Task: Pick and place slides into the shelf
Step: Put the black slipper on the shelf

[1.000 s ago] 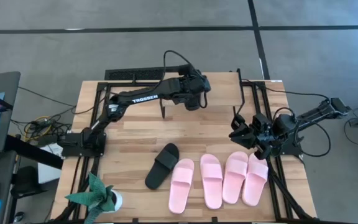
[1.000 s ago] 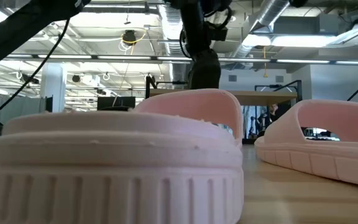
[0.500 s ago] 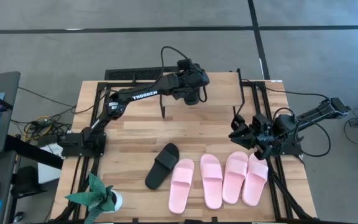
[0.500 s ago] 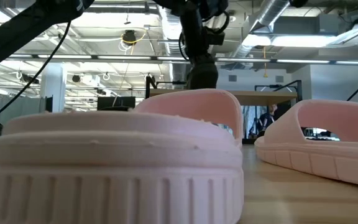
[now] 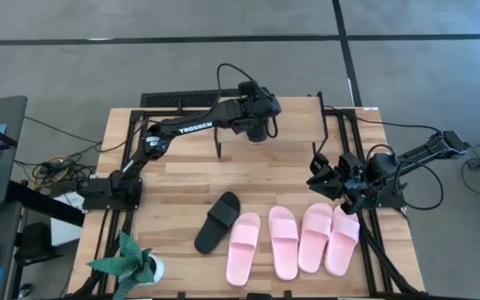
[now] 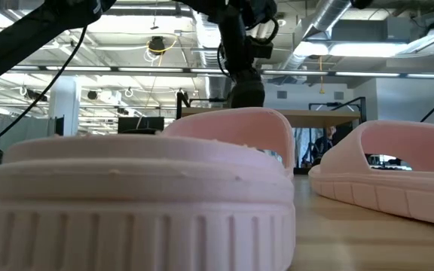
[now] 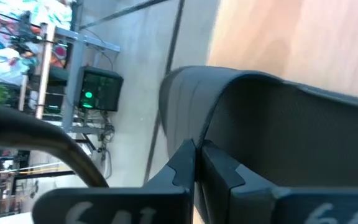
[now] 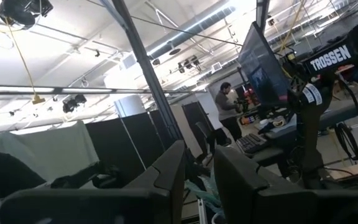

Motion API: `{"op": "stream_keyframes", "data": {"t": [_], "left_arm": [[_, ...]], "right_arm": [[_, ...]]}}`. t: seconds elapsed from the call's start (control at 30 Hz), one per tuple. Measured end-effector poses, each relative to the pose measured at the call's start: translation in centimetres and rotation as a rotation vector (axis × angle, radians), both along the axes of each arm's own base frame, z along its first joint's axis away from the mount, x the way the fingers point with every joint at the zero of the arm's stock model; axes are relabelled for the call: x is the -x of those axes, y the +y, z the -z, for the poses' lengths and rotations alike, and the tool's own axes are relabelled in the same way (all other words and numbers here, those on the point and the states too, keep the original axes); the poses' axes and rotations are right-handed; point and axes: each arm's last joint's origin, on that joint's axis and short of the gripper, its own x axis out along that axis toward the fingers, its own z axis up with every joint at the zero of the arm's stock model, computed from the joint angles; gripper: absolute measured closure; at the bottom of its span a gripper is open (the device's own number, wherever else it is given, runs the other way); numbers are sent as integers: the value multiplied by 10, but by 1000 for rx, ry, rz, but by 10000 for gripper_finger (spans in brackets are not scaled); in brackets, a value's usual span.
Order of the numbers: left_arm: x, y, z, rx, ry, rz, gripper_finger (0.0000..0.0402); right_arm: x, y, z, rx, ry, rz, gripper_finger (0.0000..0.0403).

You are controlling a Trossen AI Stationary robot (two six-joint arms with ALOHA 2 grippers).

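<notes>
The black slide [image 7: 278, 124] held by the left gripper [image 5: 258, 127] is mostly hidden in the high view, because the wrist and its cables cover it. In the left wrist view it fills the right part of the frame – a matte, smooth, curved dark shape with a rounded edge, and the two fingers [image 7: 182, 168] are pressed together on its rim. This happens at the far side of the desk [image 5: 182, 179], where the shelf [image 5: 294, 108] stands; only a part of its light wooden plank and thin black legs at both ends show, the rest is under the arm. I cannot tell if the slide touches the shelf.

The second black slide [image 5: 217, 221] lies flat and tilted on the desk near the front. Just beside it, four pale pink slides [image 5: 292, 237] lie in a row, close together, each with one wide strap. In the low view two of them stand very near the camera, so they are cut off by the frame; one shows a ribbed sole edge and a soft, slightly grainy surface.

The right gripper [image 5: 323, 177] waits over the right part of the desk, above the pink row. Its fingers [image 8: 166, 174] stand a little apart and pinch nothing.

A potted plant [image 5: 132, 262] stands at the front left corner – only partly in view.
</notes>
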Motion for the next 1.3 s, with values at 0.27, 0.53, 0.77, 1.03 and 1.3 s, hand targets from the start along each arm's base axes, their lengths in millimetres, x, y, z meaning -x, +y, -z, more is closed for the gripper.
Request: {"op": "stream_keyframes", "data": {"t": [0.27, 0.53, 0.77, 1.03, 1.3], "left_arm": [[-1, -1, 5, 38, -19, -1, 375], [0, 0, 5, 39, -26, -12, 342], [0, 0, 5, 43, -41, -24, 326], [0, 0, 5, 45, -51, -32, 311], [-1, 0, 5, 45, -47, -22, 281]], "right_arm": [[0, 0, 0, 0, 0, 0, 327], [0, 0, 0, 0, 0, -2, 327], [0, 0, 0, 0, 0, -2, 327], [0, 0, 0, 0, 0, -2, 327], [0, 0, 0, 1, 1, -2, 327]]}}
